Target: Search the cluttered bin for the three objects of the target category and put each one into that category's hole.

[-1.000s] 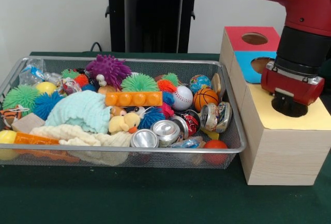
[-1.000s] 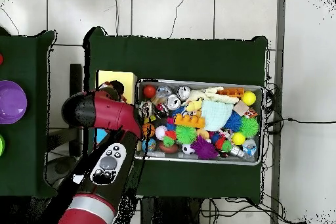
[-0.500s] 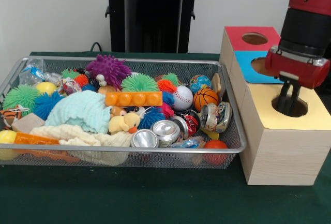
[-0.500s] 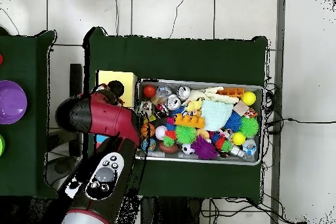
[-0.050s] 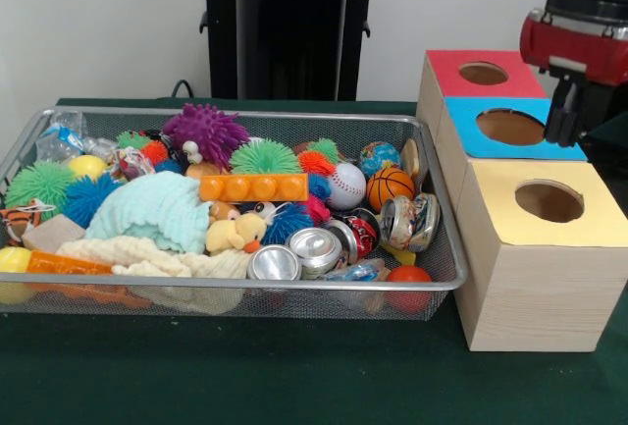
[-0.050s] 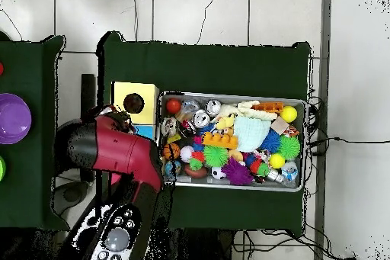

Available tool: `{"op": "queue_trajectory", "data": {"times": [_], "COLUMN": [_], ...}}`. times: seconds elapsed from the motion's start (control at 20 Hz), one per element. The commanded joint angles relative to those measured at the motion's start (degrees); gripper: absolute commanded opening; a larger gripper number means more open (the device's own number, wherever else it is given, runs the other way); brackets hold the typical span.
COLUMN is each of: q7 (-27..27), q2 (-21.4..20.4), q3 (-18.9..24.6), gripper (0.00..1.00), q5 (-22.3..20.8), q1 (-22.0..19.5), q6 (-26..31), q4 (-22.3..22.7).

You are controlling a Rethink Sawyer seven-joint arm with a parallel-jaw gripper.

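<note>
**Bin** [image 5: 235, 113]: wire mesh tray on the left of the green worktop [image 5: 245, 376]. It is still heaped, and its load reads the same as a second ago.
- Left part: spiky rubber balls in green, blue and purple [image 5: 206, 132], and a mint cloth [image 5: 152, 211].
- Middle: orange studded block [image 5: 253, 187], and a plush duck [image 5: 235, 234].
- Right part: crushed cans [image 5: 316, 246], a baseball [image 5: 345, 185], a small basketball [image 5: 390, 187], and an orange ball [image 5: 407, 276] at the front corner.

**Sorting box** [image 5: 535, 288]: pale wood, just beside the bin's right end. It has three round holes: red [image 5: 483, 74] farthest back, blue [image 5: 510, 127] in the middle, and yellow [image 5: 549, 201] nearest. The yellow hole is now uncovered and looks dark inside.

**Gripper** [image 5: 574, 116]: a second ago it was sunk in the yellow hole. It has since risen clear and now hangs high at the right edge, over the blue panel's far side.
- Nothing is seen hanging from it.
- It is closed.

**Judgement:** one drop into the yellow hole seems complete. The yellow category cannot be read from the pictures, so its remaining members lie unidentified somewhere in the bin. Next comes a move further right and back, away from the bin.
</note>
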Motion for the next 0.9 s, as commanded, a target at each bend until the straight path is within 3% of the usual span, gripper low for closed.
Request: {"op": "queue_trajectory", "data": {"times": [0.05,0.55,0.9], "q7": [3.8,-4.0,-9.7], "q2": [-4.6,-8.4,-10.9], "q3": [3.6,6.2,9.6], "gripper": [0.0,0.0,0.0], "q5": [-3.5,-8.4,-16.0], "q1": [-2.3,-9.2,-16.2], "q6": [7.4,6.4,1.7], "q4": [7.7,10.5,13.8]}}
